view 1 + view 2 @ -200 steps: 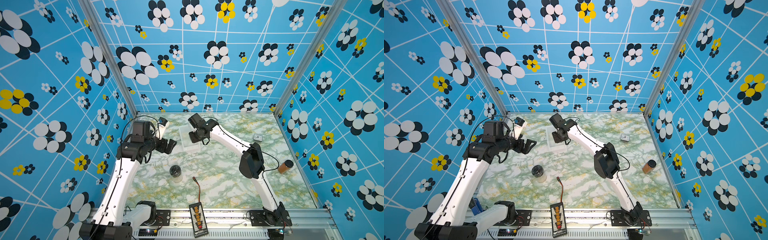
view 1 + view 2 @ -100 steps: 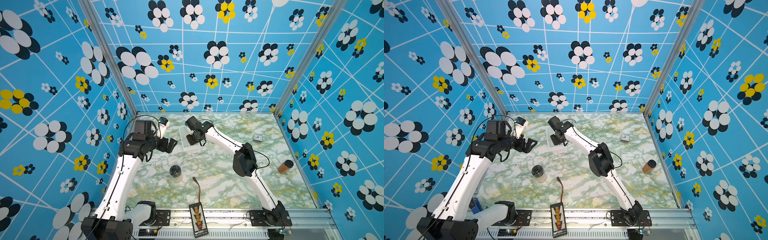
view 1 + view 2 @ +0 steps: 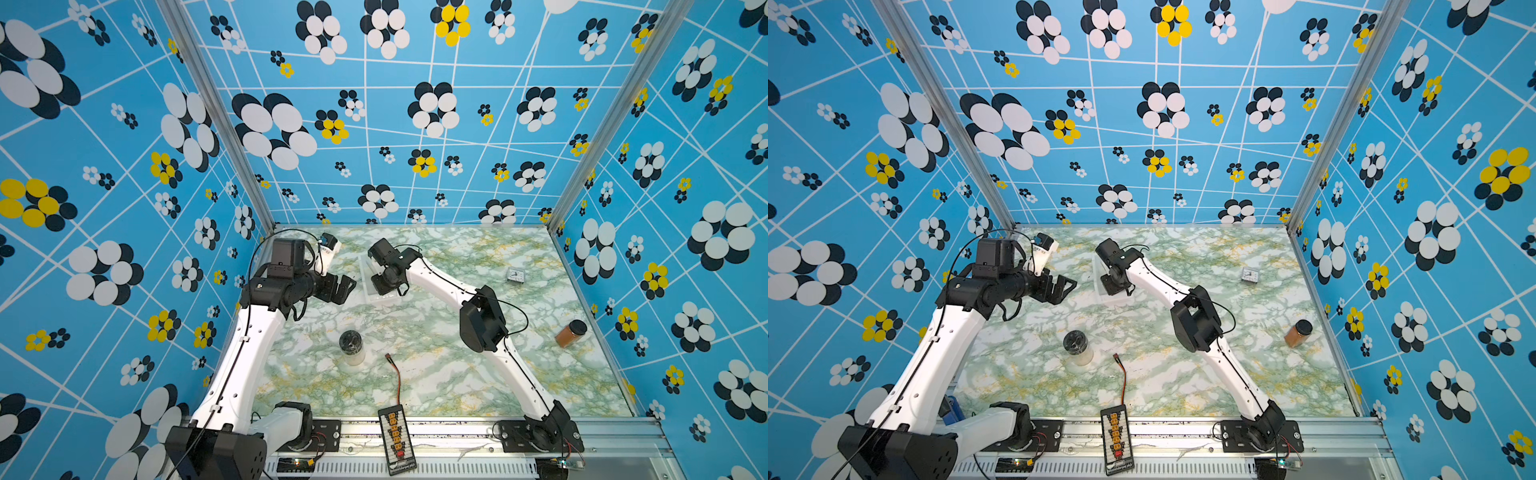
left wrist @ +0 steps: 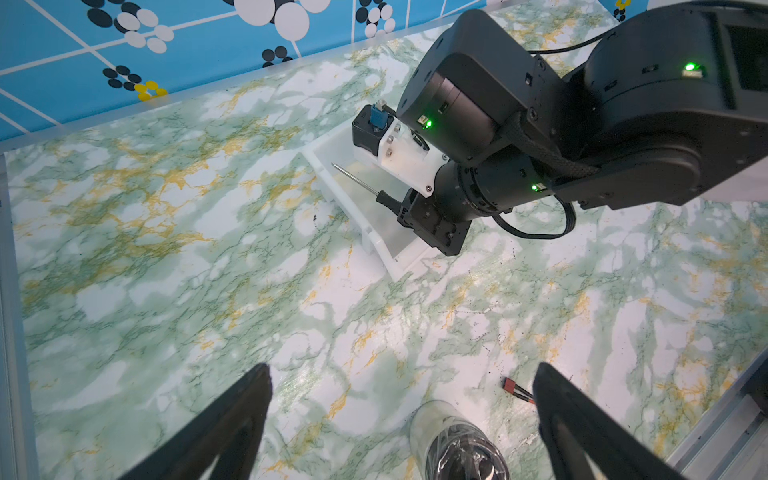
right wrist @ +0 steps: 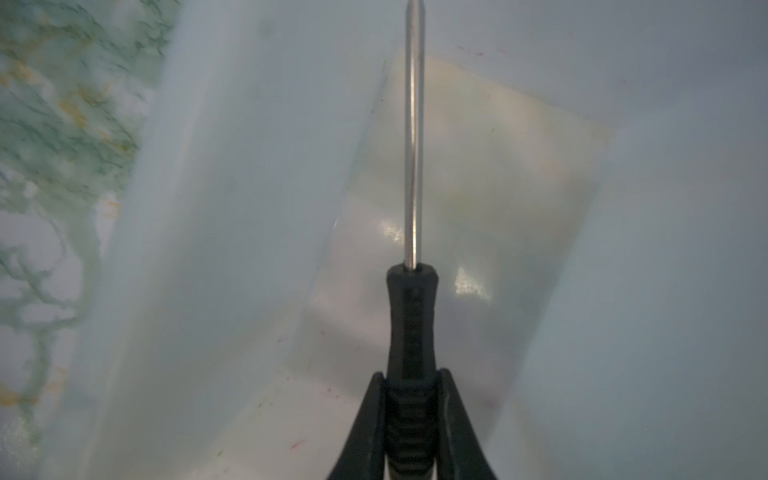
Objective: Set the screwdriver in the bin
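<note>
- While the right gripper [image 5: 410, 376] is clamped on the ribbed black handle of the screwdriver [image 5: 411, 299], the thin silver shaft runs straight out ahead of its jaws.
- In the left wrist view, the screwdriver [image 4: 357, 179] sticks out of the gripper low over the bin [image 4: 365, 232], with its shaft above the bin's interior close to one long wall.
- The pictures do not show whether the tip touches the plastic.
- The bin [image 5: 208, 208] is a white tray with low walls, and its translucent floor lies directly under the shaft and handle.
- In both top views the right arm's wrist covers most of the bin [image 3: 366, 286], which sits toward the back of the marbled table [image 3: 457, 374].
- The left gripper [image 4: 401, 368] hovers just beside the bin with its fingers spread wide and nothing between them.
- A clear jar [image 3: 351, 347] with a dark top stands upright nearer the front, well apart from the bin. Its lower part looks whitish, but what it holds cannot be told.
- A small jar of brown powder [image 3: 570, 333] with a black lid stands near the right wall.
- A red-black wire [image 3: 395, 374] runs from a black board [image 3: 397, 440] at the front edge.
</note>
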Tool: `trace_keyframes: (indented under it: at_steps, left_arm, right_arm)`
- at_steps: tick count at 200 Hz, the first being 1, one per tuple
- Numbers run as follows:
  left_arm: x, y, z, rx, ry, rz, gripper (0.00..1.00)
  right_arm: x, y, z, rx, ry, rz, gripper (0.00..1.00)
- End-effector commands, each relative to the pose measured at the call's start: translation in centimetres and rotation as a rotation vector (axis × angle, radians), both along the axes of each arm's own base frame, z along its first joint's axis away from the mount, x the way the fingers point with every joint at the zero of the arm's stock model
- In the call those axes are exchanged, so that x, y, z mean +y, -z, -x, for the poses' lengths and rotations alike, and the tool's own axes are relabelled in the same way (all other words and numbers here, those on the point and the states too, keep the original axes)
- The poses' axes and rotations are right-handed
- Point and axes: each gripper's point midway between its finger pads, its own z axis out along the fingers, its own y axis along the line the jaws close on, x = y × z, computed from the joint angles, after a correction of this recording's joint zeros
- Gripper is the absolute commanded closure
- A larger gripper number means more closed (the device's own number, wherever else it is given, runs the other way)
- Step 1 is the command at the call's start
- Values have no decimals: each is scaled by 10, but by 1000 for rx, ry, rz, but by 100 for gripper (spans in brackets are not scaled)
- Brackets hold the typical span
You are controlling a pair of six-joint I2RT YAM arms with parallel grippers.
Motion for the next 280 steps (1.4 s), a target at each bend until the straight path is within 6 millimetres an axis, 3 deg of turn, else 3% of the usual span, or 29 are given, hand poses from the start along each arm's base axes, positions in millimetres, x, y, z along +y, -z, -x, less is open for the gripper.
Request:
trace_keyframes:
  at_steps: [1,72,117,153,189,214,226,228,236,249,268,275,280]
  left_arm:
    - [-6,-6,-2,-7,15,21,1]
    - [-7,-4,-3,2,17,27,1]
    - [-7,-6,-6,-2,13,26,1]
    - [-4,-9,-11,-15,-17,28,1]
    - [12,-7,-22,-32,-111,-17,1]
    - [35,-6,-34,-47,-233,-57,1]
    - [49,-4,-40,-44,-303,-36,1]
    - [52,-4,-41,-45,-317,-29,1]
    - [61,0,-44,-37,-359,7,1]
    - [74,8,-48,-22,-401,50,1]
    - [90,27,-52,13,-448,40,1]
    - [96,35,-53,31,-467,34,1]
    - [99,42,-53,44,-479,31,1]
  right_arm:
    - [5,-2,-8,-11,-3,-32,82]
    - [7,-1,-12,-2,6,-46,75]
    - [7,-14,-17,-12,22,-76,73]
    - [6,-62,-27,-93,38,-121,69]
    - [-5,-144,-38,-256,88,-187,64]
    - [-21,-199,-35,-354,120,-244,59]
    - [-31,-208,-32,-382,134,-257,56]
    - [-36,-220,-30,-403,140,-270,55]
    - [-48,-230,-26,-441,159,-275,52]
    - [-66,-233,-18,-496,162,-296,45]
    - [-105,-237,-4,-576,229,-321,22]
    - [-120,-223,5,-573,251,-305,19]
    - [-130,-219,12,-575,267,-299,9]
